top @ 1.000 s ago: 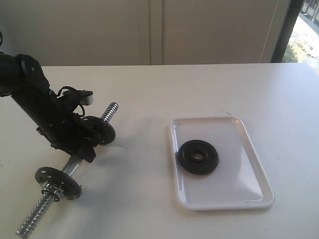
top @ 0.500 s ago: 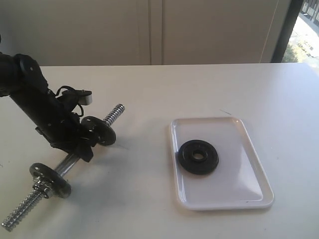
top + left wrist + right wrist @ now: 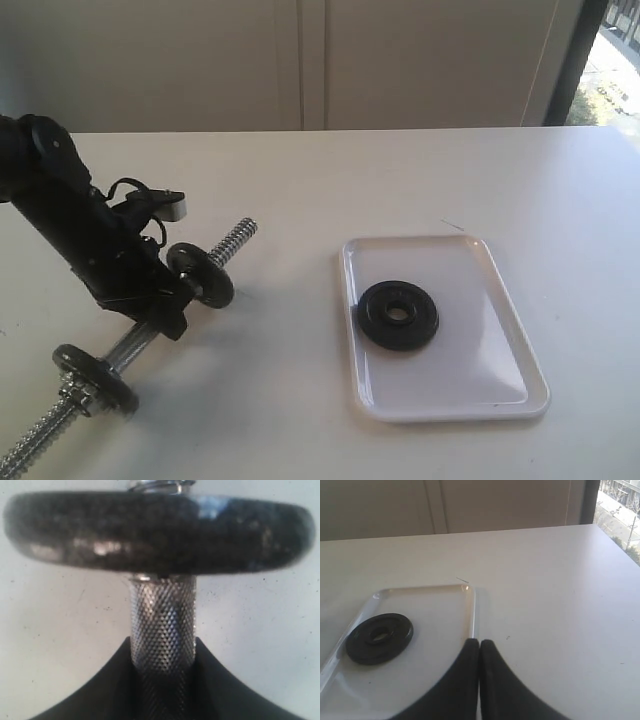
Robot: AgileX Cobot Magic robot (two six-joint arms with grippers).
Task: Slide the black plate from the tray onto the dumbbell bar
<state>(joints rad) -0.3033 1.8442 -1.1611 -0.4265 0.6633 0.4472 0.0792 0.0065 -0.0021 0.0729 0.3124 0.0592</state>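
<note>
My left end effector (image 3: 163,298) pinches the dumbbell bar (image 3: 233,241); the black plate (image 3: 399,315) lies in the tray (image 3: 497,300), ungrasped, my right end effector (image 3: 479,677) pressed together.

Right gripper (image 3: 479,646): two black curved fingers pressed together tip to tip, nothing between them.
White glossy rectangular plastic tray (image 3: 472,611): rounded corners, low raised rim, flat on the table; one long rim runs away from the fingertips.
Small round black metal disc (image 3: 380,636): centre hole, raised rim and hub; flat inside the tray, well apart from the rim by the gripper.
White matte tabletop (image 3: 560,570): small dark mark (image 3: 463,580) just beyond the tray's far corner.
Pale panelled wall (image 3: 495,505): stands along the table's far edge.
</note>
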